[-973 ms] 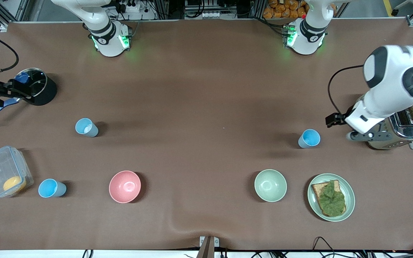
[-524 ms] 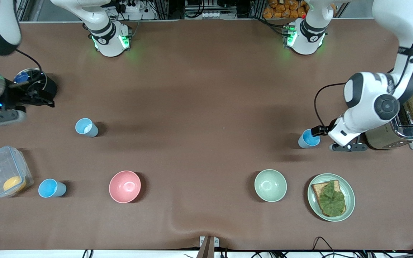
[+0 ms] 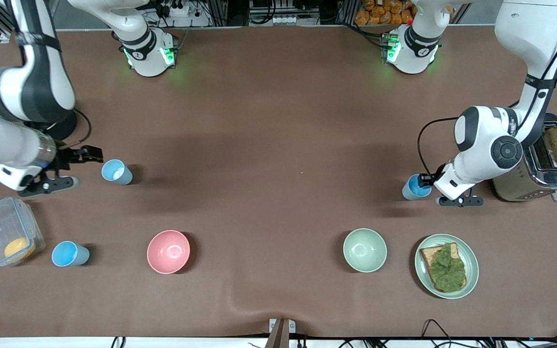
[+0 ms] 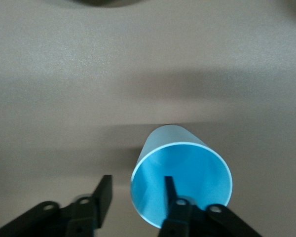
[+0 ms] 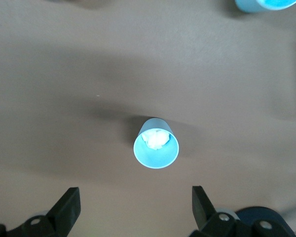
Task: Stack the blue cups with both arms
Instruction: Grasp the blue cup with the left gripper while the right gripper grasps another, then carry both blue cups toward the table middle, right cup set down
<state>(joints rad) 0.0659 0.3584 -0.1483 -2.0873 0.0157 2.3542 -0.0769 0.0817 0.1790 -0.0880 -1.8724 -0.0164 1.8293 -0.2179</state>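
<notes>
Both arms have swung in from the table ends — the left gripper (image 3: 422,181), spread, now straddles one wall of a cup (image 3: 415,188) by the toaster (image 3: 539,176), the right gripper (image 3: 92,154), spread, nears the pale cup (image 3: 116,172) — grasps look imminent, nothing stacked.

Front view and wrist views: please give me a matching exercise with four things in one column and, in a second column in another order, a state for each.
Column A
1. left gripper
2. right gripper
3. pink bowl
4. plate

Column B
a. empty
b. jaws open astride the wall of the cup by the toaster
c. holds bread under a green leaf
d. jaws open, apart from the pale cup

Pairs: 1-b, 2-d, 3-a, 4-c
</notes>
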